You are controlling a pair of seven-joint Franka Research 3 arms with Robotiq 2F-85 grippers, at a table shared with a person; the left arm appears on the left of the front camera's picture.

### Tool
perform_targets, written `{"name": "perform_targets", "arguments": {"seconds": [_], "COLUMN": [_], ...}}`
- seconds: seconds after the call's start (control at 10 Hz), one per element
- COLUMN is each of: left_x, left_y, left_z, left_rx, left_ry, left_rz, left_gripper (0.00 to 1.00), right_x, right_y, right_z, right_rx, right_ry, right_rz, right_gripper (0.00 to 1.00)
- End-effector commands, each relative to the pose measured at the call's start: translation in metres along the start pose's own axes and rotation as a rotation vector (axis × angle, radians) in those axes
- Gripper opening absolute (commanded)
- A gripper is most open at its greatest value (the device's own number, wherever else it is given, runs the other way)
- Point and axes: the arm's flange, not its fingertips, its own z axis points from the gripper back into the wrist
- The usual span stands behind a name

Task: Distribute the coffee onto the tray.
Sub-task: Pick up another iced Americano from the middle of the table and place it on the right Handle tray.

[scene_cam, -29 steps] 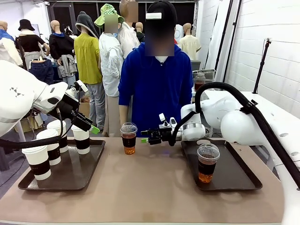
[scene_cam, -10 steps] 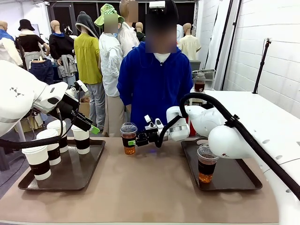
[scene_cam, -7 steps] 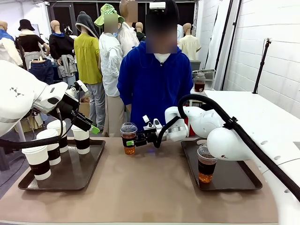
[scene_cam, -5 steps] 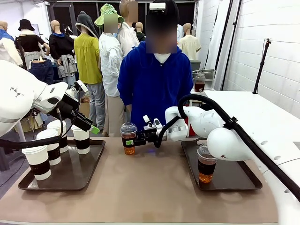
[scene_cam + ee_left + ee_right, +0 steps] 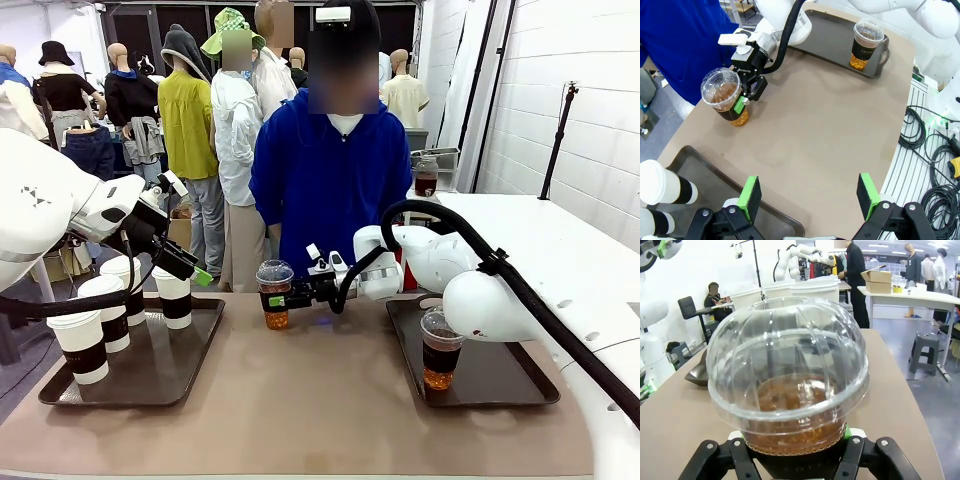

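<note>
a: brown table [image 5: 320,400] in a white-brick room, a person in blue [image 5: 330,170] standing at the far edge. what has the right gripper [image 5: 283,295] got?
b: its green pads are closed on a clear domed cup [image 5: 274,294] of dark drink, standing on the bare table between the trays
a: and outward from there?
b: the other domed cup [image 5: 441,348] sits on the right tray [image 5: 500,385]; four white lidded cups [image 5: 100,310] stand on the left tray [image 5: 160,375]
a: left gripper [image 5: 810,195]?
b: jaws wide apart, holding nothing, hovering over the left tray's edge
</note>
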Motion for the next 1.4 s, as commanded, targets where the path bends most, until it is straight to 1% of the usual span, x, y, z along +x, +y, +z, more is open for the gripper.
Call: {"name": "perform_targets", "arguments": {"seconds": [0.0,0.2,0.4,0.6,0.8,0.9,1.1,1.3], "left_x": [-0.002,-0.002,-0.002,-0.002,-0.002,-0.002,-0.002,-0.002], "left_y": [0.003,0.003,0.003,0.003,0.003,0.003,0.003,0.003], "left_z": [-0.001,-0.001,-0.001,-0.001,-0.001,-0.001,-0.001,-0.001], "left_rx": [-0.013,-0.013,-0.013,-0.013,-0.013,-0.013,-0.013,-0.013], "left_ry": [-0.011,-0.011,-0.011,-0.011,-0.011,-0.011,-0.011,-0.011], "left_rz": [-0.01,-0.01,-0.01,-0.01,-0.01,-0.01,-0.01,-0.01], "left_gripper": [1.0,1.0,1.0,1.0,1.0,1.0,1.0,1.0], "right_x": [0.033,0.06,0.073,0.085,0.083,0.076,0.061,0.051], "right_y": [0.007,0.023,0.039,0.068,0.091,0.103,0.118,0.128], "right_z": [0.014,0.041,0.073,0.126,0.168,0.193,0.223,0.247], "right_rx": [0.006,0.016,0.025,0.004,-0.031,-0.071,-0.112,-0.152], "right_ry": [-0.013,-0.01,0.004,-0.023,0.019,0.033,0.055,0.04], "right_rz": [-0.024,-0.017,-0.02,0.0,-0.003,0.015,0.049,0.052], "right_gripper": [0.64,0.64,0.64,0.64,0.64,0.64,0.64,0.64]}}
